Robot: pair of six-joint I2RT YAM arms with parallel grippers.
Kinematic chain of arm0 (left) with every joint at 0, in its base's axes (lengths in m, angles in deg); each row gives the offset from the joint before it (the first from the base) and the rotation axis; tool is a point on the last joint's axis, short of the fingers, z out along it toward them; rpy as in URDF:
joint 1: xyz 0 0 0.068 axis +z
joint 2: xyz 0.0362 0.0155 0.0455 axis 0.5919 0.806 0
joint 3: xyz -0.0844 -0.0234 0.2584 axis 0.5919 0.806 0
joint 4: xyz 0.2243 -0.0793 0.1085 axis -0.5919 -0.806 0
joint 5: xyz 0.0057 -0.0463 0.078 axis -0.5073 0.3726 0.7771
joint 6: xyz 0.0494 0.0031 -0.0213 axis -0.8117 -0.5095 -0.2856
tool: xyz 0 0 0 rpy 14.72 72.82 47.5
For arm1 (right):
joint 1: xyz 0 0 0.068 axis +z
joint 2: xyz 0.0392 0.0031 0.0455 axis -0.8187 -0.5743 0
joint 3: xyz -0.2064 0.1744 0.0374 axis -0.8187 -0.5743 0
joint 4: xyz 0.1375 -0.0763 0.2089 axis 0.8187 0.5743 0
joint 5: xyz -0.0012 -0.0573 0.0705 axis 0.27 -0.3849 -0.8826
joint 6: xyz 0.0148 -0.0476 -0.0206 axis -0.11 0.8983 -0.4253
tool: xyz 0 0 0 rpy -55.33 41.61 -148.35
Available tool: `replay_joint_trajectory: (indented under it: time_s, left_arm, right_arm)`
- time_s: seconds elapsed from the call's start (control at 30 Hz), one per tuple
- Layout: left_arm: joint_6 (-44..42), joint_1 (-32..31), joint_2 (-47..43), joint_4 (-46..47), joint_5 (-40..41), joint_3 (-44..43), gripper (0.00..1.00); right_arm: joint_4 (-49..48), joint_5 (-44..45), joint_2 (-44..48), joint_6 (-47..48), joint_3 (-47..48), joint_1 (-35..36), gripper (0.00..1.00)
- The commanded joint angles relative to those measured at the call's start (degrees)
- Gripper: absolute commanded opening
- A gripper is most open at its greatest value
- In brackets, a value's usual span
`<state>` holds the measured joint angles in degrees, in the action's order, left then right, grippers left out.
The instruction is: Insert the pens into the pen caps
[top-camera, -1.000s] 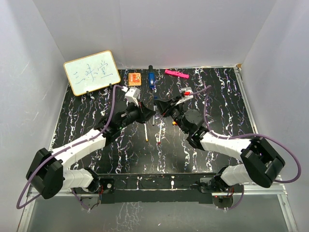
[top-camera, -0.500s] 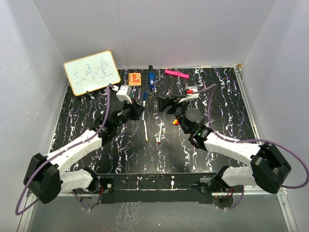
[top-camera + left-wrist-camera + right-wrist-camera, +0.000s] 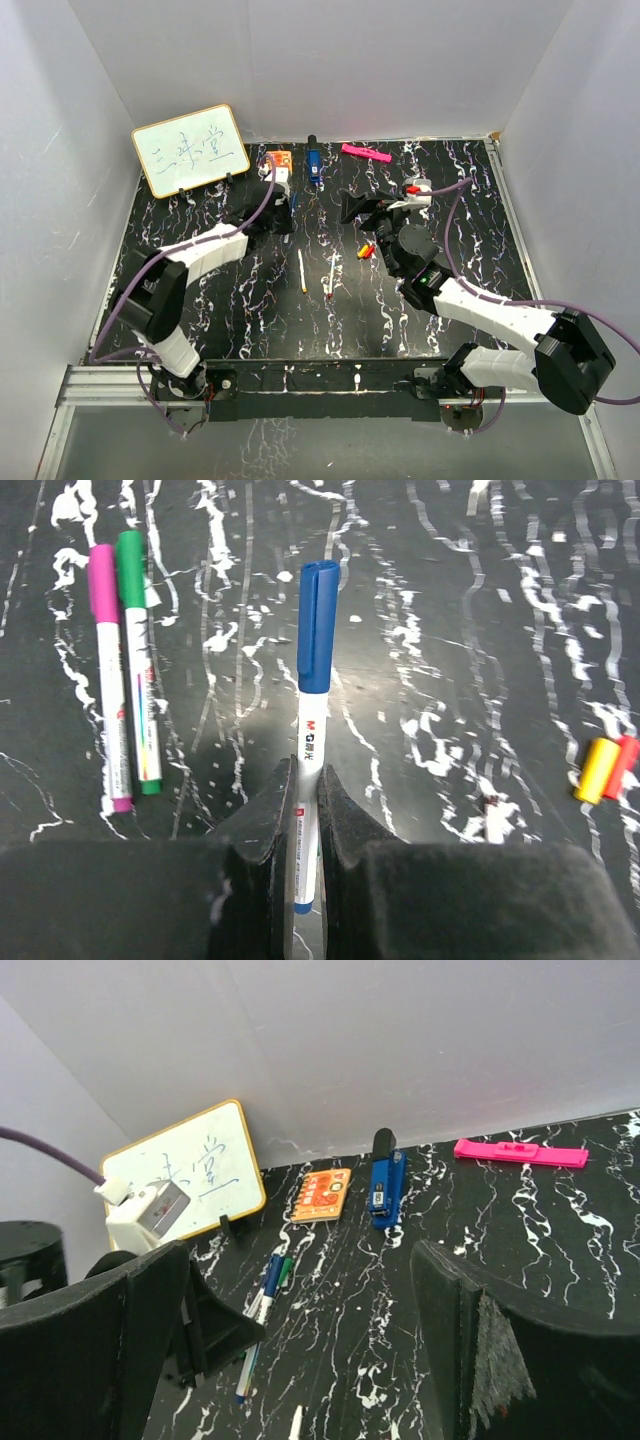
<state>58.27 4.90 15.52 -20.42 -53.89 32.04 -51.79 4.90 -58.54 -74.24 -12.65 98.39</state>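
Observation:
My left gripper (image 3: 305, 777) is shut on the white barrel of a pen (image 3: 307, 742) that wears a blue pen cap (image 3: 316, 625); it sits near the table's back, left of centre (image 3: 283, 212). Beside it lie a purple-capped pen (image 3: 108, 680) and a green-capped pen (image 3: 140, 670). Two uncapped white pens (image 3: 301, 270) (image 3: 331, 272) lie mid-table. A yellow cap (image 3: 598, 768) and a red cap (image 3: 626, 763) lie together. My right gripper (image 3: 358, 210) (image 3: 300, 1340) hangs open and empty, to the right of the held pen (image 3: 258, 1310).
A small whiteboard (image 3: 190, 149) stands at the back left. An orange block (image 3: 325, 1195), a blue and black stapler (image 3: 314, 163) and a flat pink bar (image 3: 366, 153) lie along the back edge. White walls enclose the table.
My right gripper opened, let go of the blue-capped pen and drew off to the right. My left arm carried that pen away from the centre toward the back left.

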Motion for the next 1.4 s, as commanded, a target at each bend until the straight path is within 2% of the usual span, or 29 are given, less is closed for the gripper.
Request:
replay_joint_trajectory:
  time_s: [0.0,0.23,0.67,0.9,1.1,1.2,1.37]
  left_arm:
    - [-1.87,2.28,4.09,-3.83,2.06,-5.37,0.00]
    - [-2.18,4.73,13.43,-8.16,2.09,-13.91,0.00]
    - [-4.25,6.53,21.98,-13.84,4.03,-22.78,0.00]
    - [-3.10,6.70,23.52,-16.04,5.15,-24.36,0.11]
    - [-3.02,6.79,23.90,-16.81,5.77,-25.48,0.17]
    - [-2.96,6.79,23.86,-17.34,6.33,-26.10,0.21]
    - [-3.27,6.79,24.08,-18.05,7.03,-26.74,0.22]
  right_arm:
    - [0.51,2.22,1.97,1.06,-0.24,-0.18,0.91]
    - [1.19,2.59,2.40,0.91,-1.28,-0.17,0.88]
    - [1.88,3.66,3.25,1.89,-2.03,-0.15,0.85]
    - [1.92,2.99,2.55,1.23,-2.15,-0.15,0.84]
    - [2.05,3.07,2.02,0.94,-1.99,-0.15,0.89]
    - [2.47,3.26,1.61,0.77,-1.73,-0.14,0.97]
    - [2.84,3.04,1.10,0.23,-1.69,-0.17,0.98]
